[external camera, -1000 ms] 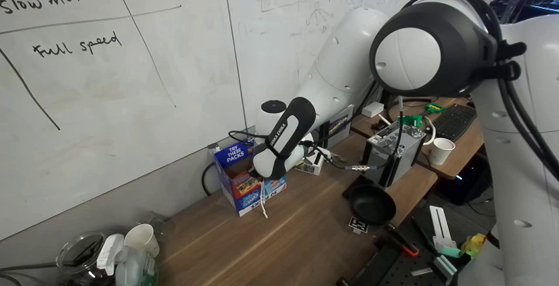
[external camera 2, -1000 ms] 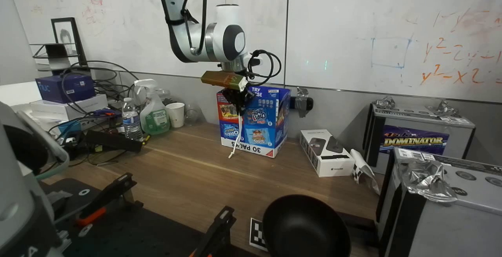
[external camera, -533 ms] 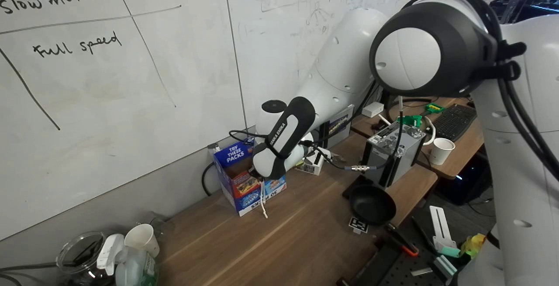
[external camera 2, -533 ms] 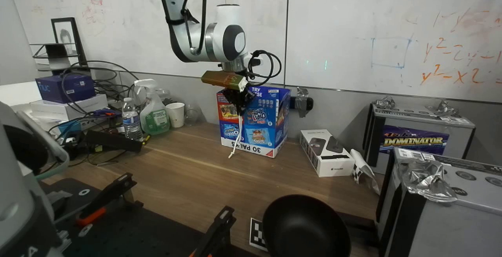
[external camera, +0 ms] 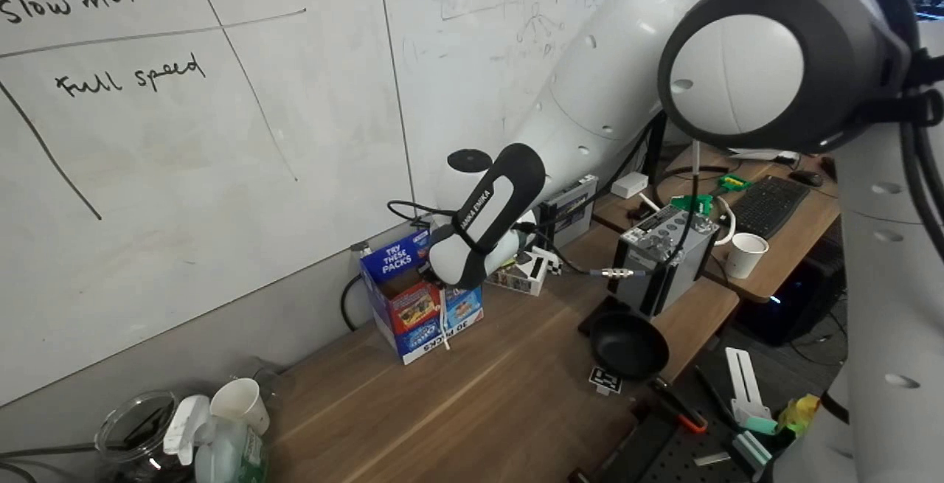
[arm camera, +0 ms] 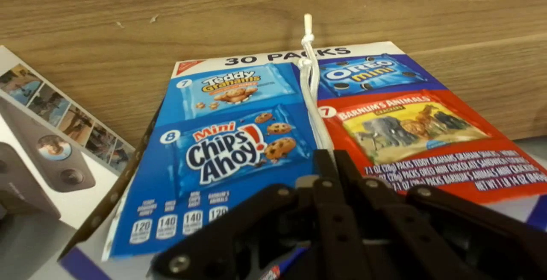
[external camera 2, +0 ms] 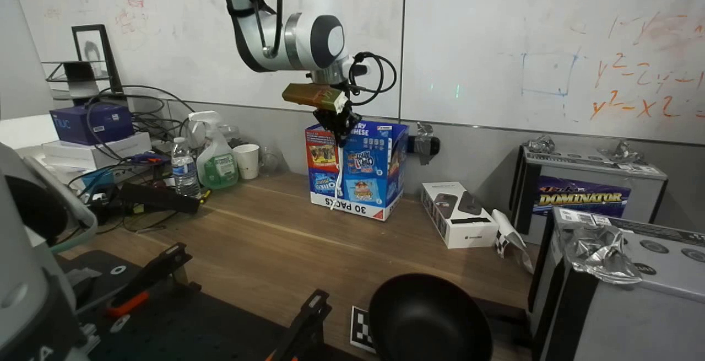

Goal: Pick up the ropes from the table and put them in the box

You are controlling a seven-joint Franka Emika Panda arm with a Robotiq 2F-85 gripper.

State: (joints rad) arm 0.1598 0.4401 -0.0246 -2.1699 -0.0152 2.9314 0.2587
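A white rope [external camera 2: 339, 173] hangs down in front of the printed face of the blue and red snack box [external camera 2: 364, 182]. The rope also shows in an exterior view [external camera: 443, 313]. In the wrist view the rope [arm camera: 315, 117] hangs as two strands with knotted ends from between the fingertips. My gripper [arm camera: 334, 156] is shut on its upper part, at about the height of the box's top edge on its front side. The box [external camera: 417, 313] stands open at the top against the wall. In an exterior view the gripper is mostly hidden behind the wrist.
A white phone box [external camera 2: 460, 215] lies beside the snack box. A black pan [external camera 2: 429, 317] and grey cases [external camera 2: 622, 295] stand nearer the robot. A spray bottle [external camera 2: 216, 154], a water bottle [external camera 2: 185, 168] and a paper cup [external camera 2: 247, 161] stand on the other side.
Over the last half second the arm and gripper have risen, and the rope has lifted with them. Its lower ends hang higher against the box face. The box has not moved.
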